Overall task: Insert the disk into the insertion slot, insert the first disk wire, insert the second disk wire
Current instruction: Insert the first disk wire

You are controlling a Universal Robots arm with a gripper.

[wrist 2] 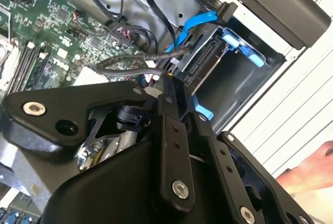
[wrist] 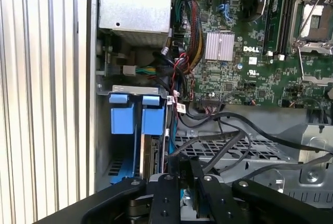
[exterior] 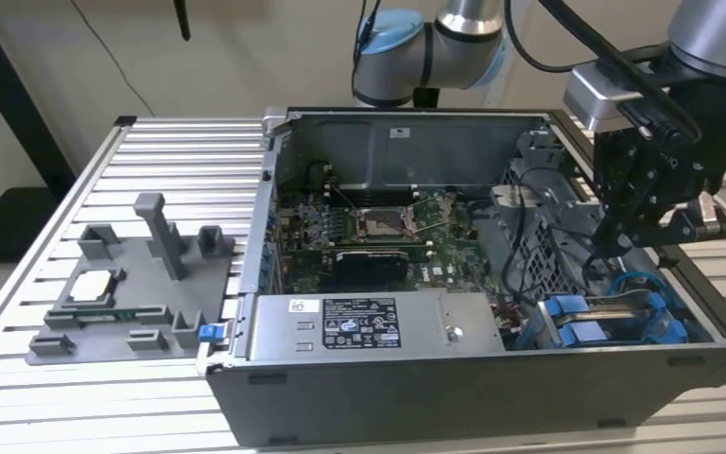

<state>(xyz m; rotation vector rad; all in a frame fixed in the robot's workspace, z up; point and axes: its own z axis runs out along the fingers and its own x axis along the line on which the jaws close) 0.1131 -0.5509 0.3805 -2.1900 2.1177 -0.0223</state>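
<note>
1. Hanging inside the open computer case (exterior: 464, 402), the gripper (exterior: 618, 248) sits low over the corner that holds the insertion slot (wrist 2: 237, 91).
2. In the second wrist view its black fingers (wrist 2: 170, 130) are drawn close together with only a thin gap between them. They appear to pinch the dark end of a grey disk wire (wrist 2: 112, 63) at their tips.
3. The disk (wrist 2: 208, 60) is seated in the slot just beyond the fingertips, with its blue carrier around it and its connector end facing the gripper.
4. A blue cable (wrist 2: 195, 23) curves down to that same end of the disk, just beside the gripped wire.
5. Other black cables (wrist: 234, 130) lie loosely across the perforated cage wall (wrist: 229, 151) next to the gripper.
6. The motherboard (exterior: 376, 227) lies further from the gripper, deeper in the case, and the power-supply box (exterior: 376, 326) sits beside the slot.
7. A grey fixture tray (exterior: 136, 293) rests on the slatted table (exterior: 35, 378), well apart from the gripper and outside the case.
8. A person's hand (wrist 2: 312, 169) shows over the table slats, outside the case and apart from the gripper.
</note>
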